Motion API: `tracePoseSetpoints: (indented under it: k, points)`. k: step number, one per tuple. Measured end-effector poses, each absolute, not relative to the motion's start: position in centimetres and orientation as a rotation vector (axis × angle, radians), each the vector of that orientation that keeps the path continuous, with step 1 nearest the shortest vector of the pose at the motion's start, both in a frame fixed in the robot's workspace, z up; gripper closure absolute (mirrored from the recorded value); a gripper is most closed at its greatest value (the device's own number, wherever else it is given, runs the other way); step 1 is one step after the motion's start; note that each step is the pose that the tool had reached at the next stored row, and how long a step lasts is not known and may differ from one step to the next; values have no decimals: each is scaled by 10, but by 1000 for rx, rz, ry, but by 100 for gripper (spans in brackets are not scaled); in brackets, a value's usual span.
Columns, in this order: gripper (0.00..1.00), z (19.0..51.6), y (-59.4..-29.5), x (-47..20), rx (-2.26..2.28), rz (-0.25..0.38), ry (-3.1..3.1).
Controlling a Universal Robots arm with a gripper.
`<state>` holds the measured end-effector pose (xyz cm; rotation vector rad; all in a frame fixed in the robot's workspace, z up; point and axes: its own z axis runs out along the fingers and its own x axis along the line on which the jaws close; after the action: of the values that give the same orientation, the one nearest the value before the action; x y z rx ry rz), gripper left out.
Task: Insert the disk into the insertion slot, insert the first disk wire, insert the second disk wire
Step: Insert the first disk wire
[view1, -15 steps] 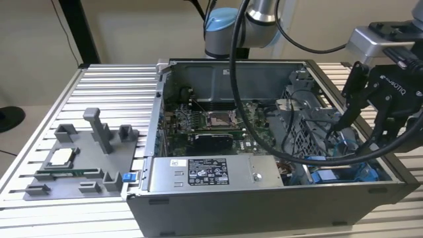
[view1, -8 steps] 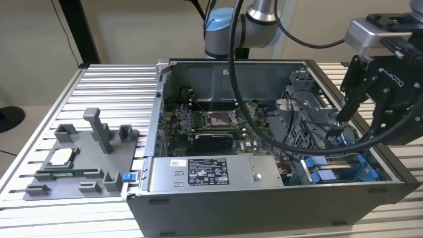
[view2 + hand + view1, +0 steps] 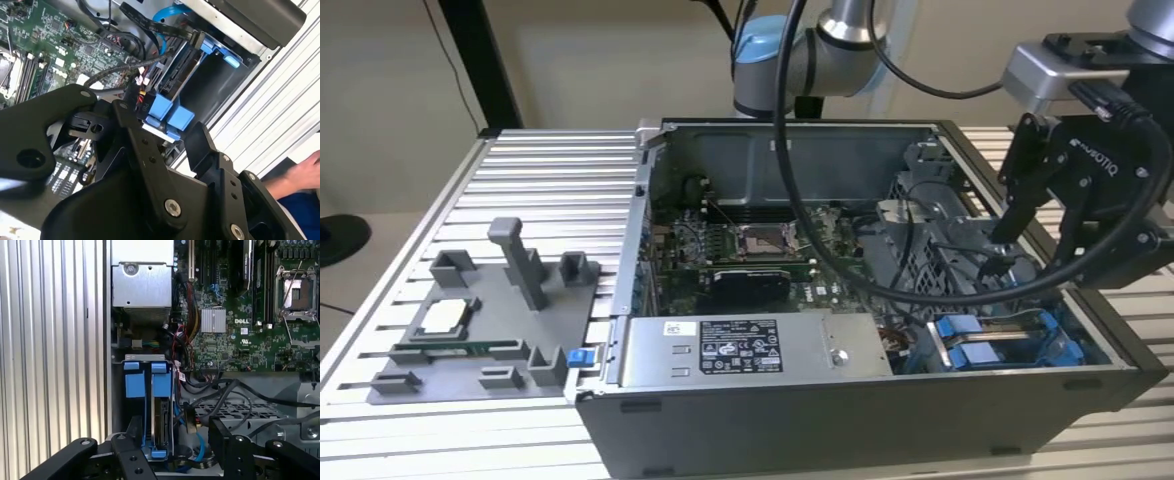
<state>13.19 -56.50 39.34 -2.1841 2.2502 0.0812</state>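
The insertion slot [image 3: 1003, 342], a bay with bright blue rails, sits in the near corner of the open computer case on the exterior view's right. In both wrist views a dark disk [image 3: 162, 426] [image 3: 176, 76] stands edge-on between the blue rails [image 3: 147, 386]. A black disk wire with a connector [image 3: 190, 423] and a blue disk wire [image 3: 161, 15] run beside the bay. My gripper [image 3: 998, 262] [image 3: 175, 432] [image 3: 162, 134] hangs just above the slot, open, its fingers [image 3: 133, 429] spread to either side of the disk's end and the black connector.
The case [image 3: 854, 420] lies open on a slatted aluminium table [image 3: 534, 160], with motherboard [image 3: 747, 250], power supply [image 3: 734, 350] and a perforated metal cage [image 3: 934, 240] inside. A grey fixture plate [image 3: 467, 340] lies at the exterior view's left. A person's hand [image 3: 302, 172] rests beside the case.
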Motion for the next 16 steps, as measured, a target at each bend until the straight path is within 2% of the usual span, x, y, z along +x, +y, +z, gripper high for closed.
tracePoseSetpoints:
  k: [11, 16]
  points:
    - [0, 392, -565, 132, -2187, 87, 2252]
    - [0, 389, -565, 132, -2196, 110, 2263]
